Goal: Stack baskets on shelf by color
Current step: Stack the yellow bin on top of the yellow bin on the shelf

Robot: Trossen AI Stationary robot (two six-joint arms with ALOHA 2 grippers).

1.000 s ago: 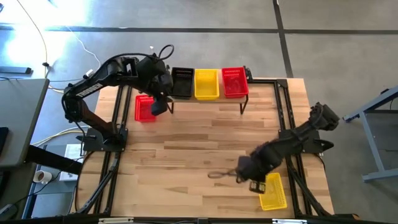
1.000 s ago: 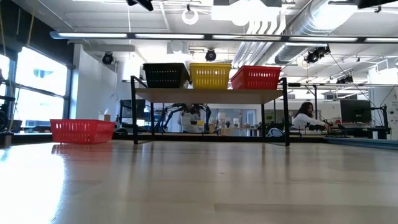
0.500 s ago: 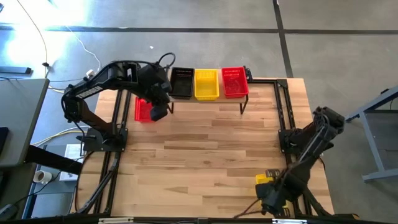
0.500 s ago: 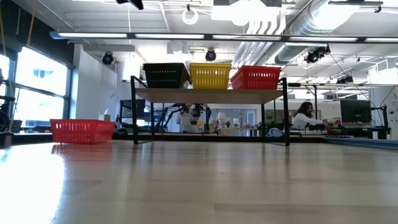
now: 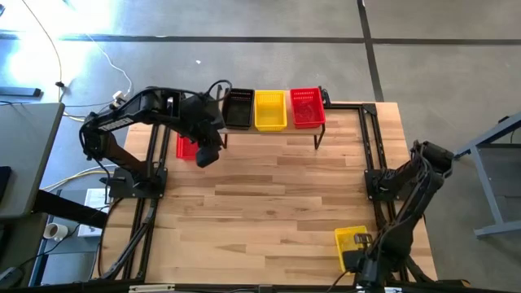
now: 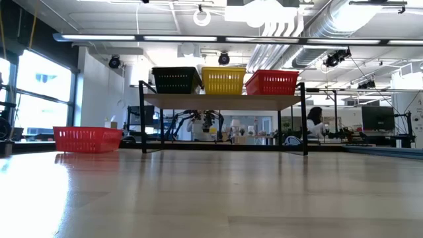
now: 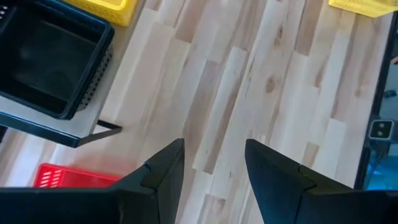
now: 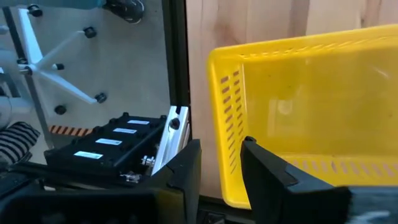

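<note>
seated person (image 6: 313,119) far right | monitor (image 6: 378,118) beside | ceiling ducts (image 6: 291,26)

The right gripper (image 5: 356,262) has been carried from mid-table to the near right corner; the yellow basket (image 5: 352,244), formerly just beside it, is now partly beneath it, its wall between the parted fingers (image 8: 186,168). The left gripper (image 5: 207,155) has been shifted slightly nearer, and more of the red basket (image 5: 186,146) is now covered by it. A person (image 6: 312,122) in the room behind has been displaced leftward.
</note>
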